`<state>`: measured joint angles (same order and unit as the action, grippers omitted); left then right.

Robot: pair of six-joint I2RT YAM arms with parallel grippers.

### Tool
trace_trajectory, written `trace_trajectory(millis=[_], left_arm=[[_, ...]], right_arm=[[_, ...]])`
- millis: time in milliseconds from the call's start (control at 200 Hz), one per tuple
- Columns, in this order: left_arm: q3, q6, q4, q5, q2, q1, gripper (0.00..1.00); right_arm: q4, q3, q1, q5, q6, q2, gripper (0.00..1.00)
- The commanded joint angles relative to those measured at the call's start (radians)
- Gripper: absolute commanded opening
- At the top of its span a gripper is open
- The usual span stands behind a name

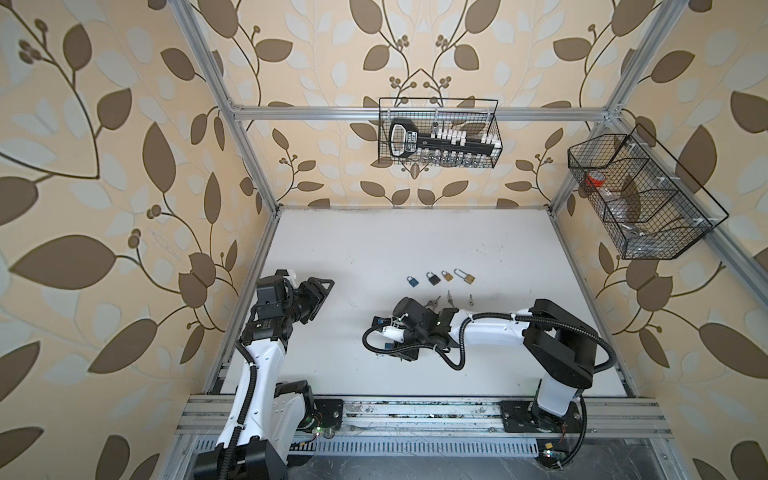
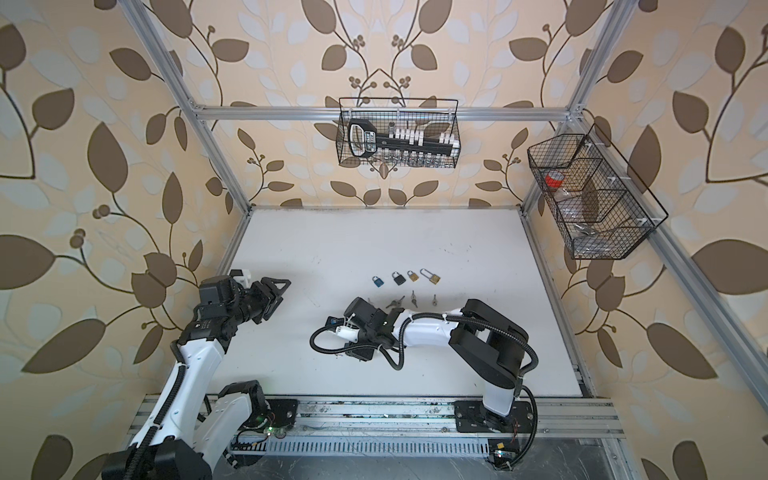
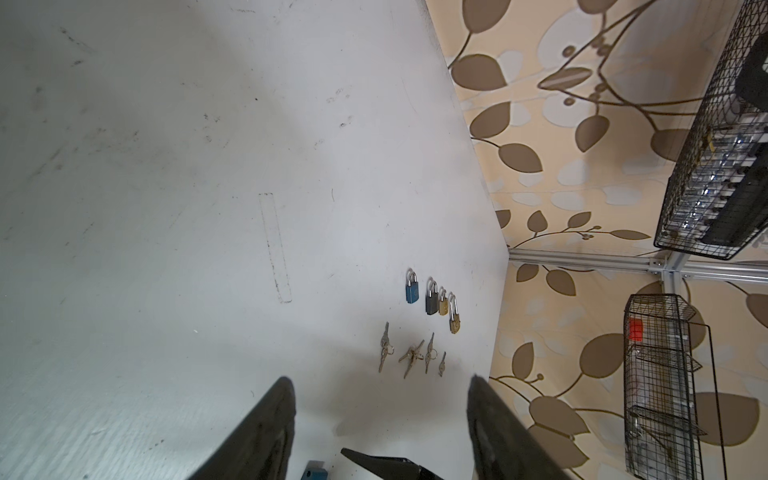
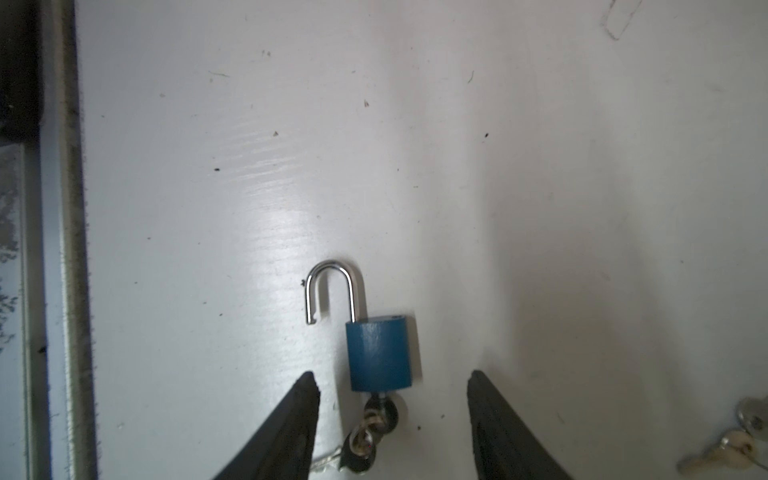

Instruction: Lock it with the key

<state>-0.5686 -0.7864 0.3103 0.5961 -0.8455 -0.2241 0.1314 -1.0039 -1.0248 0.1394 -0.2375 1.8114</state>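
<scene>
White table fills the cell floor, scuffed, w/ leaf-pattern walls round it. Two wire baskets hang above it. The back basket is on the rear rail and holds a black-and-white rack. The side basket is on the right rail, w/ sth red in its rearmost compartment.

Left arm is bent up at the table's left edge. Left gripper hangs in the air, released: jaws apart, nothing btwn them. In the wrist view its fingers are spread w/ nothing held in the gap.

Right arm reaches across to mid-table, wrist low. Right gripper is released too, w/ one jaw each side of the open blue padlock and a clear gap both sides, no contact. In both top views this gripper is mostly hidden under its own wrist.

That padlock lies flat on the table, nearer the front than the other locks. Its shackle is up and swung out, free end beside the body, not in its hole. A black-headed key sits in the base, w/ the ring and a spare trailing btwn the jaws.

Further back is a row of 4 padlocks, shackles down:
- blue padlock
- dark padlock
- small brass padlock
- long-shackle brass padlock

Just in front of the row lie loose key sets, apart from the locks.
</scene>
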Motion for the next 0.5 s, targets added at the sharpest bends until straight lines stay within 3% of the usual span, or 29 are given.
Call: trace_trajectory(millis=[0,220,495], left_arm=[[0.003,0.007,-0.006,0.025,0.015,-0.009,0.65],[-0.005,0.02,0.0,0.028,0.013,-0.009,0.65],[-0.006,0.027,0.005,0.03,0.016,-0.009,0.66]], right_arm=[[0.026,-0.036,-0.001,0.01,-0.034,0.038,0.58],[0.053,-0.067,-0.001,0.02,-0.043,0.076,0.57],[0.077,-0.078,-0.001,0.022,-0.048,0.101,0.48]])
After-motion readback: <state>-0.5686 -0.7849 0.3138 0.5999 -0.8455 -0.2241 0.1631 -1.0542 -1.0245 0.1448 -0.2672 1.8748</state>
